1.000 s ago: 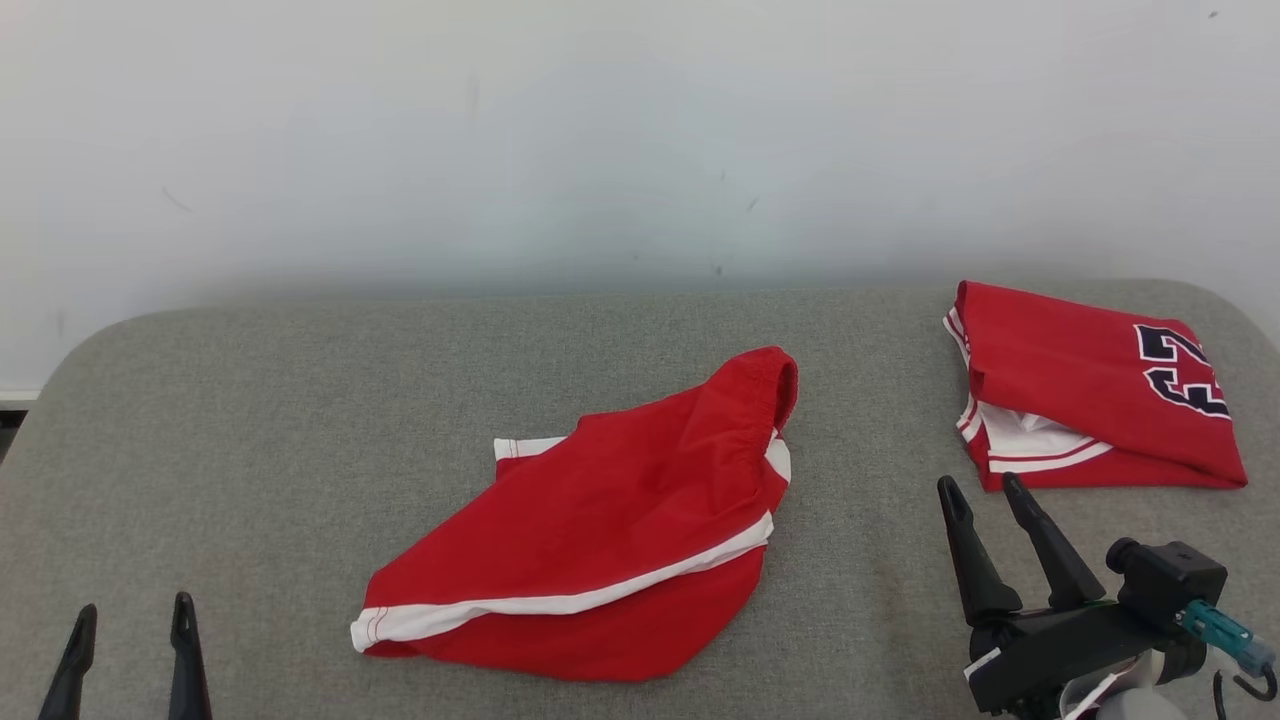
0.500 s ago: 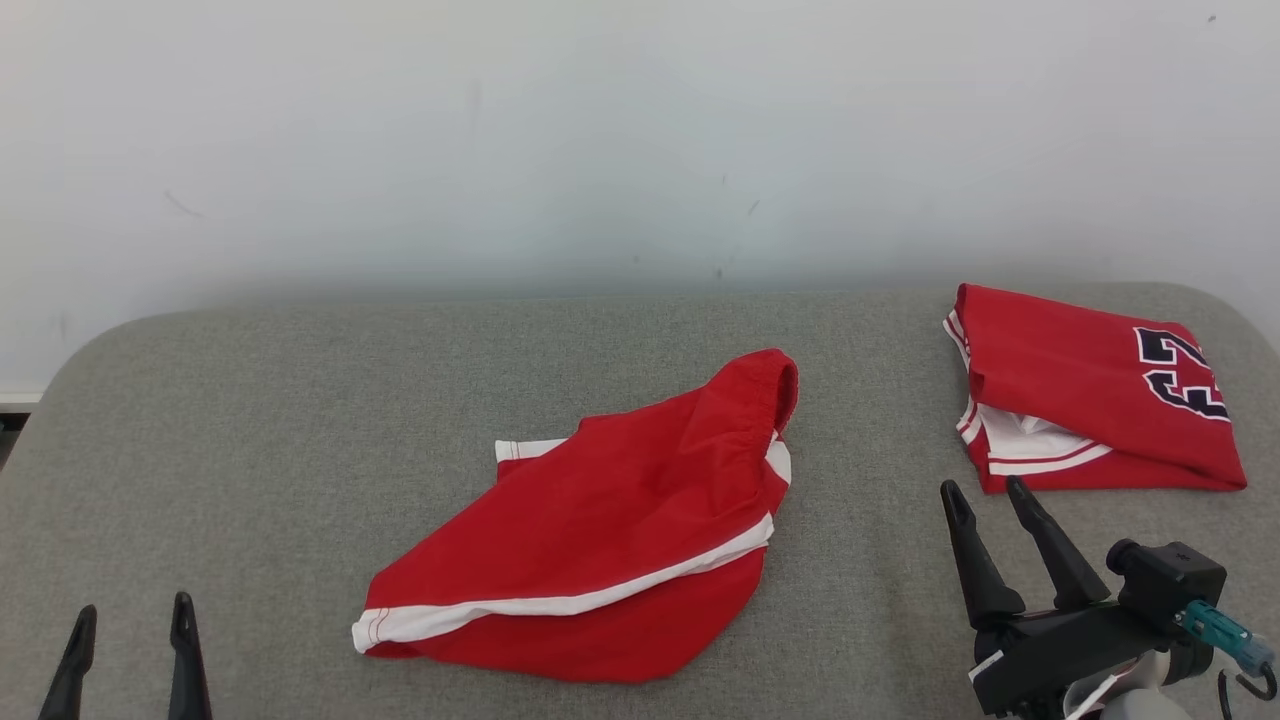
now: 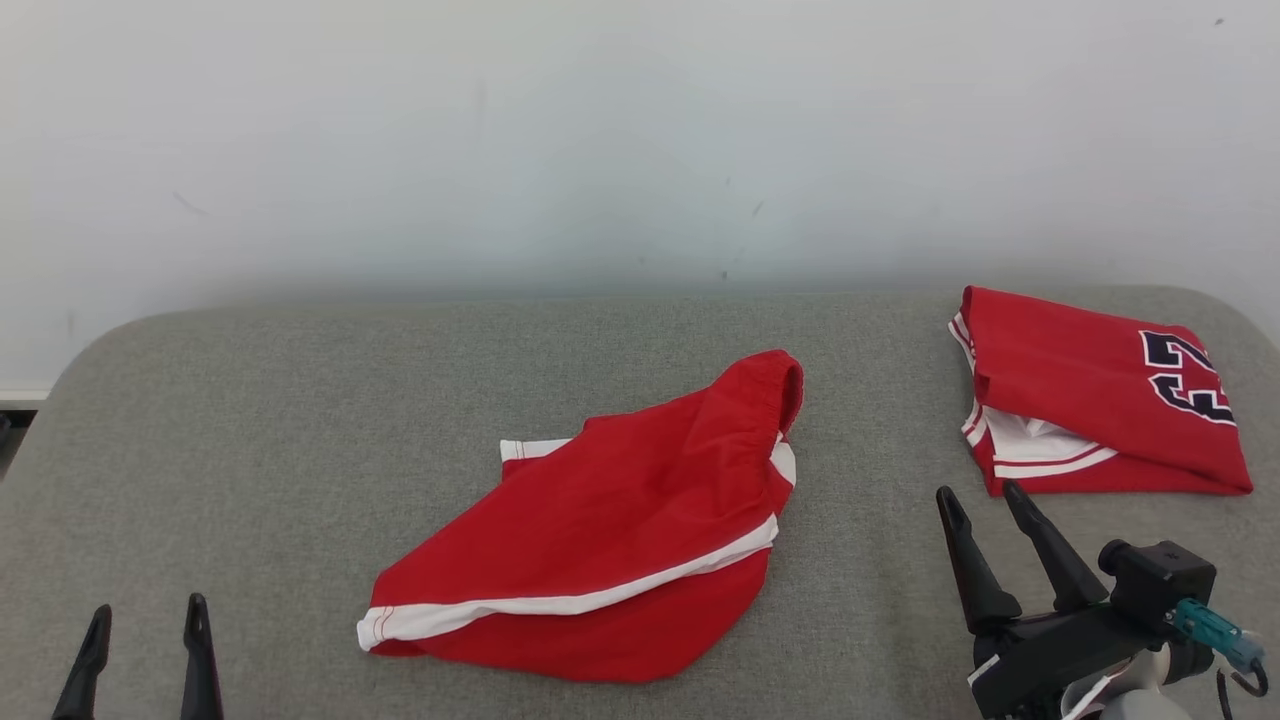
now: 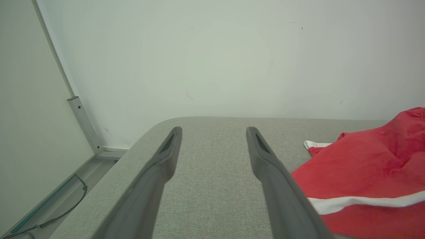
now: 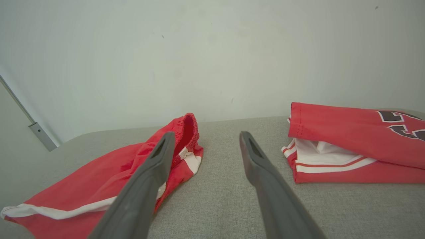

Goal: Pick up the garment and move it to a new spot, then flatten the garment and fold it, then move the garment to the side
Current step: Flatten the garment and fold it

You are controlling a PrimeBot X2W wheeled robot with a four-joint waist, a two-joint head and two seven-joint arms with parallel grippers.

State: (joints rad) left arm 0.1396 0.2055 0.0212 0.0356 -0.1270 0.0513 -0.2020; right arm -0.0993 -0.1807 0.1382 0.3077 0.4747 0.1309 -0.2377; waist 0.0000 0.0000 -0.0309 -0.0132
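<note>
shorts (image 3: pixel 600 540): rumpled, mid worktop (image 3: pixel 250 420) | jersey (image 3: pixel 1080 390): folded, far right | left gripper (image 3: pixel 147 610), right gripper (image 3: pixel 978 493): held wide, empty | shorts' edges are best grasped, not mid-cloth

The left gripper (image 3: pixel 148 606) and right gripper (image 3: pixel 978 490) each carry two long, dark, tapered fingers (image 3: pixel 972 562). Behind the right one sits a boxy black block (image 3: pixel 1160 582) with a teal plug (image 3: pixel 1212 625), above what looks like a pale forearm casing (image 3: pixel 1125 708).
</note>
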